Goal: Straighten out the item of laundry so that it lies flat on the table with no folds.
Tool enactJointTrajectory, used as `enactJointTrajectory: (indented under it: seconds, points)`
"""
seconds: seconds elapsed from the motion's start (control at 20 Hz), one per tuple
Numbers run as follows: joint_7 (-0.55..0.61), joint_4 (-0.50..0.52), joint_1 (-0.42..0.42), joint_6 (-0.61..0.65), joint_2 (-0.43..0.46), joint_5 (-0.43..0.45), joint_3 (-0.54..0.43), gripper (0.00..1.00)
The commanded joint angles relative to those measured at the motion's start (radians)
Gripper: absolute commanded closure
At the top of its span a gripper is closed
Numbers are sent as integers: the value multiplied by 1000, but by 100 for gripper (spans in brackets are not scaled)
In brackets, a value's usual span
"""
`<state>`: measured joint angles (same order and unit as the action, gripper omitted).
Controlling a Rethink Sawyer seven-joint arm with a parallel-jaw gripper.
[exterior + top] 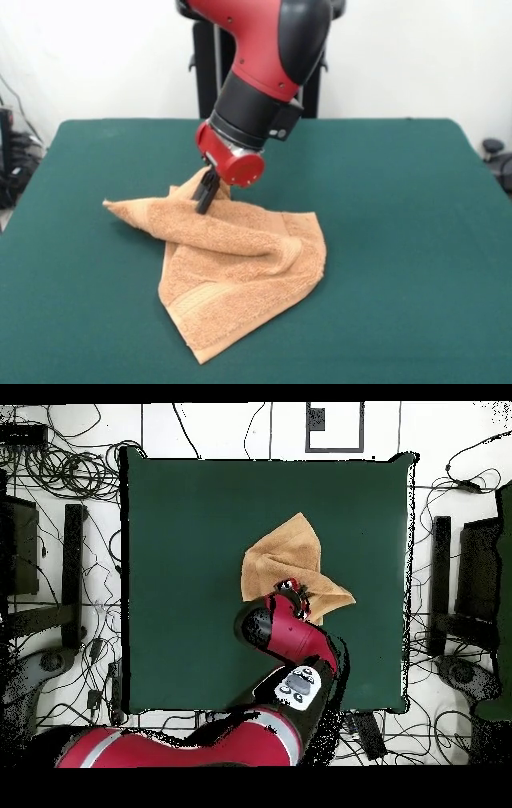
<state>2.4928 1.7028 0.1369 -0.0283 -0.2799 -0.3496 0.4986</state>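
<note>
The item of laundry (232, 268), a light orange-tan towel, lies crumpled on the green table (400, 208) with a thick fold running across it and a woven band near its front corner. My gripper (206, 194) points down at the towel's far edge. Its black fingers (210, 186) are pressed together on a pinched-up peak of cloth. From overhead the towel (283, 556) lies right of the table's (180, 534) middle, and the gripper (293, 590) sits over its near edge, with the arm hiding part of the cloth.
Bare green cloth surrounds the towel on all sides, widest on the overhead view's left. Cables (70, 469) and dark stands (72, 574) crowd the floor around the table.
</note>
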Motion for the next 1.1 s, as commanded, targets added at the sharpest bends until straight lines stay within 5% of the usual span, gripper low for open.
enactJointTrajectory:
  seconds: [0.05, 1.1]
  points:
    - [54, -64, 67, 162, 41, 3, -5, 100]
    - [86, -124, 157, 232, 118, -10, 87, 100]
